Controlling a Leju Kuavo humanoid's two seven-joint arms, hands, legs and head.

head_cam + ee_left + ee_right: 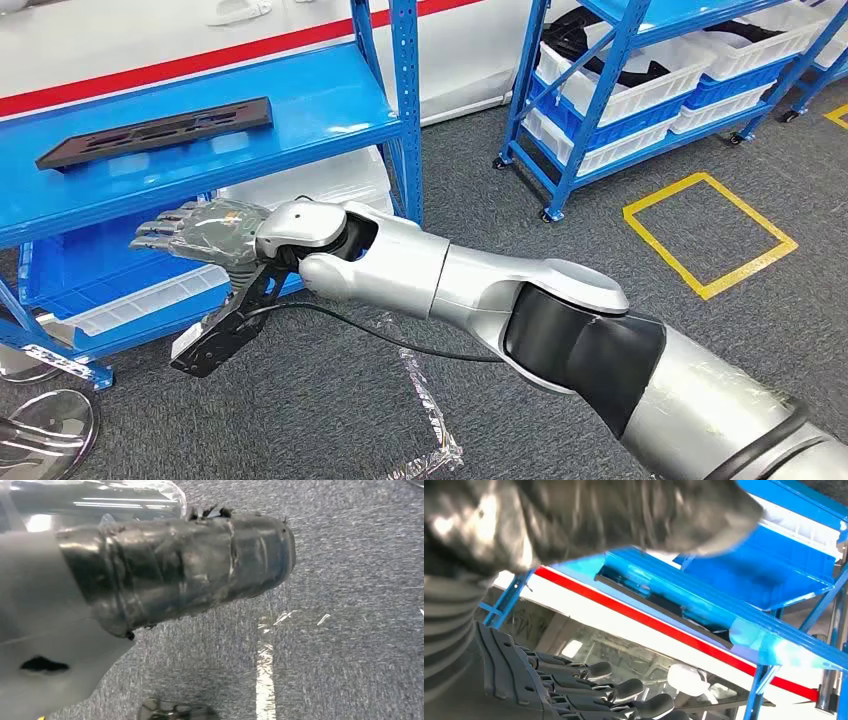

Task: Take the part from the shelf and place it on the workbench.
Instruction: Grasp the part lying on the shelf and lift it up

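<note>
- The flat black part [157, 131] lay on the blue shelf [320, 105], near its front edge.
- The right hand [195, 230] was empty, fingers extended, just below that edge.
- Left hand [175, 575]: state undeterminable.

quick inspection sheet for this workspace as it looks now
surface: blue shelf, part on top; workbench not seen
job's things: long dark part flat on the shelf, untouched
clutter: clear tape on the carpet
hands: right hand empty, fingers extended, at the shelf's front edge below the part; left hand state cannot be told
cables: black cable under the right arm
surroundings: second blue rack with white bins, yellow floor square, grey carpet
</note>
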